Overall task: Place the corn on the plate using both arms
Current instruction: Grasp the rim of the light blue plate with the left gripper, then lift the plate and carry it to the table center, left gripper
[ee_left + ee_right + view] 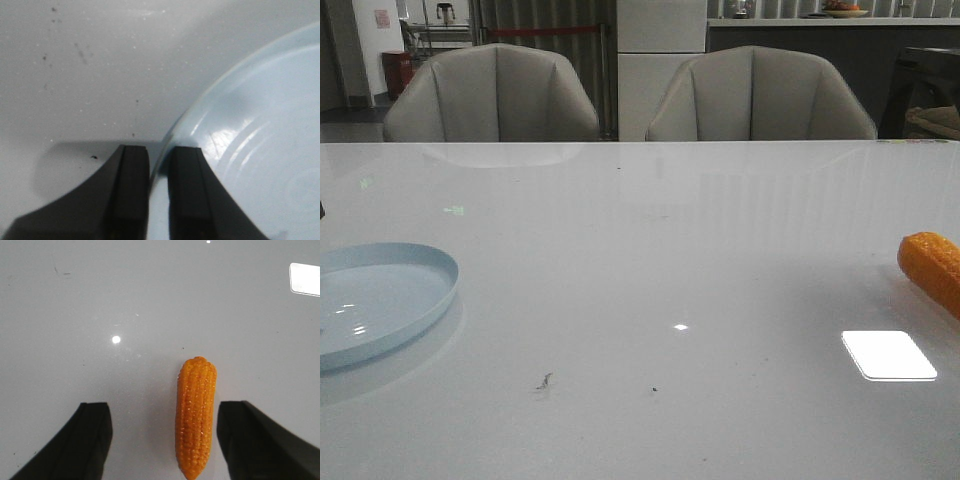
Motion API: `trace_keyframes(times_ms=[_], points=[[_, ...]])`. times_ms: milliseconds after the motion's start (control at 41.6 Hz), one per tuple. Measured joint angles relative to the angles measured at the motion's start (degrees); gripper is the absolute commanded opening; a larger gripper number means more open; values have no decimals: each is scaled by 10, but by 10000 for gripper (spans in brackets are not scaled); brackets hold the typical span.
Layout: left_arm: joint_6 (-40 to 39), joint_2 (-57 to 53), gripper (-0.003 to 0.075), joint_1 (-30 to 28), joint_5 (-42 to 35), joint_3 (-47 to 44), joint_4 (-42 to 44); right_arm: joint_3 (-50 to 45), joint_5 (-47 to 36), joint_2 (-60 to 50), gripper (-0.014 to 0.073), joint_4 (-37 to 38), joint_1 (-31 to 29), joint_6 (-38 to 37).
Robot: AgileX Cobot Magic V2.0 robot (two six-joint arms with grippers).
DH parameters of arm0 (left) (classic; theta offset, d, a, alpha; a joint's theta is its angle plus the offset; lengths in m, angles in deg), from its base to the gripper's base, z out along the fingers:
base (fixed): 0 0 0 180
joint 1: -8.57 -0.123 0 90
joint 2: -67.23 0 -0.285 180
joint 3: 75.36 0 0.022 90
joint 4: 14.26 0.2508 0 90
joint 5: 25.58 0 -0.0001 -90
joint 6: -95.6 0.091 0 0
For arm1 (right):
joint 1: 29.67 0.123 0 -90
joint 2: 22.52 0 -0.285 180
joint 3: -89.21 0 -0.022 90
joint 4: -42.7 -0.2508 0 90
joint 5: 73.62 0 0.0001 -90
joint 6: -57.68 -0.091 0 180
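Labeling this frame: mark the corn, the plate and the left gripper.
corn (pixel 195 415), right wrist view, middle of the cob.
plate (pixel 442 264), front view, far right rim.
left gripper (pixel 159 165), left wrist view, gap between fingertips, over the plate's rim.

Glossy, smooth white table (pixel 650 300) mirroring ceiling lights. Between the right gripper's (pixel 162 440) matt black fingers, an orange corn (pixel 195 415) with bumpy, slightly shiny kernels. At the left gripper (pixel 159 195), a glossy pale-blue plate (pixel 260 150).
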Motion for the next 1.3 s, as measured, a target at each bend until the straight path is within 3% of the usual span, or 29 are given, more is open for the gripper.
trace_keyframes(times_ms=[336, 744, 960, 1297], points=[[1, 6, 89, 0, 32, 30, -6, 0, 1, 0, 555, 0, 0, 0], [-1, 9, 89, 12, 137, 234, -48, 0, 7, 0, 555, 0, 0, 0], [-1, 9, 89, 77, 138, 302, -117, 0, 8, 0, 555, 0, 0, 0], [-16, 38, 89, 208, 135, 308, -136, 0, 9, 0, 555, 0, 0, 0]])
